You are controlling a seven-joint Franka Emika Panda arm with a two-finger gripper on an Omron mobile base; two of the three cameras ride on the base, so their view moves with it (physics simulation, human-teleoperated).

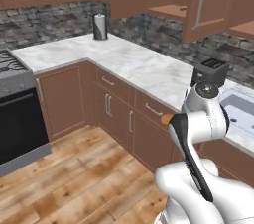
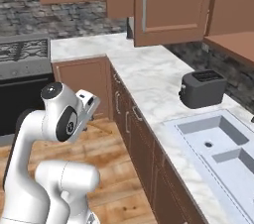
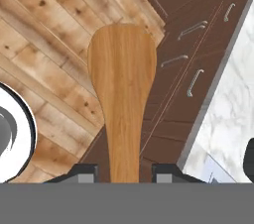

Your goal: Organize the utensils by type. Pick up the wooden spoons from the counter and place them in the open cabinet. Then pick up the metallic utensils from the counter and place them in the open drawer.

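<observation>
One wooden spoon (image 3: 122, 94) is grasped in our hand (image 3: 124, 171), in the middle of the hand view above the floor (image 3: 44, 44). It is not yet in the open cabinet (image 1: 198, 5), upper right; the other utensils remain for later.

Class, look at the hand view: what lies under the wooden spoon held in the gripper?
Beneath the wooden spoon in the gripper lie plank floor and brown cupboard fronts. The part directly behind the spoon is covered.

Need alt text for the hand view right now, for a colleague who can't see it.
The gripper holds a large wooden spoon by its handle, its broad bowl pointing away, above plank flooring. Brown cupboard fronts and the marble counter lie to the right.
</observation>
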